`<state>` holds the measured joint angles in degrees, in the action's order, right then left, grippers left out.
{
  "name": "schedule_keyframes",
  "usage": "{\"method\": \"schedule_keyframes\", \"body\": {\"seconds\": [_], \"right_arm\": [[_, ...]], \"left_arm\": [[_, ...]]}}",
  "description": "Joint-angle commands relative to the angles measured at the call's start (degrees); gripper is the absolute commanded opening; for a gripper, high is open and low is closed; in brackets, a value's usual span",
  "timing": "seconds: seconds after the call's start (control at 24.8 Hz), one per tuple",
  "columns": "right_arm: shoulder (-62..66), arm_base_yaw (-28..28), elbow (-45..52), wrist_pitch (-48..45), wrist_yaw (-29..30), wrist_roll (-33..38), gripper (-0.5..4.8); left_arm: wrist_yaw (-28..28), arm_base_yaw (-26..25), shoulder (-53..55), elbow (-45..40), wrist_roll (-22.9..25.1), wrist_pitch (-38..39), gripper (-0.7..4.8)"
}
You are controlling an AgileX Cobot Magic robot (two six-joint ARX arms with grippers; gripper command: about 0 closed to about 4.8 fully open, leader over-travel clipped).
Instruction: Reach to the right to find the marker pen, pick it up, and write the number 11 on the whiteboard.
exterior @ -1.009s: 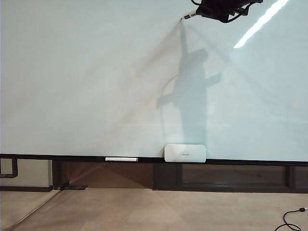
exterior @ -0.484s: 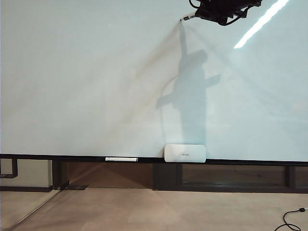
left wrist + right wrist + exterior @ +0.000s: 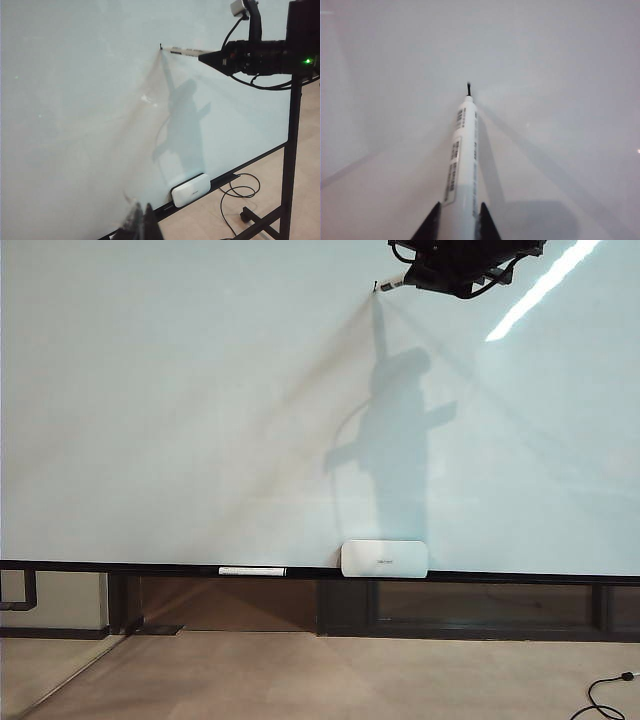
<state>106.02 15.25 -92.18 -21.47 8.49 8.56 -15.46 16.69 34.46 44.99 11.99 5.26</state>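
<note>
From my console I see a pale beige smooth floor point(image 3: 330, 680) running along the six o'clock edge, with a thin black cable point(image 3: 605, 695) curled at five o'clock. A dark recessed frame of black bars point(image 3: 470, 608) sits just above the floor. A bright diagonal streak of reflected ceiling light point(image 3: 545, 285) glares at one o'clock.

The exterior camera is facing the whiteboard point(image 3: 200, 410) head-on from well back, taking in its bottom rail point(image 3: 500, 576) and the floor. The left wrist camera is looking along the board at an angle, sharing the white box point(image 3: 190, 189) and right gripper point(image 3: 202, 55) with it. The right wrist camera is looking close down the marker pen point(image 3: 462, 160) toward the board.
</note>
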Motion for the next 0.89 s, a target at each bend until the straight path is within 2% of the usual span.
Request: {"method": "schedule_keyframes", "body": {"seconds": [0.04,0.57,0.89], "right_arm": [[-0.1,0.0,-0.2,1.9,-1.1,-0.2,-0.01],[0.6,0.0,0.2,7.8,-1.0,-1.8,-0.01],[1.0,0.0,3.8,7.5,-1.0,-2.8,-0.01]], "left_arm": [[-0.3,0.0,-0.1,0.3,-0.1,-0.5,-0.05],[-0.5,0.0,-0.1,0.3,0.0,0.4,-0.05],[-1.6,0.0,-0.1,0.3,-0.2,0.5,-0.05]]}}
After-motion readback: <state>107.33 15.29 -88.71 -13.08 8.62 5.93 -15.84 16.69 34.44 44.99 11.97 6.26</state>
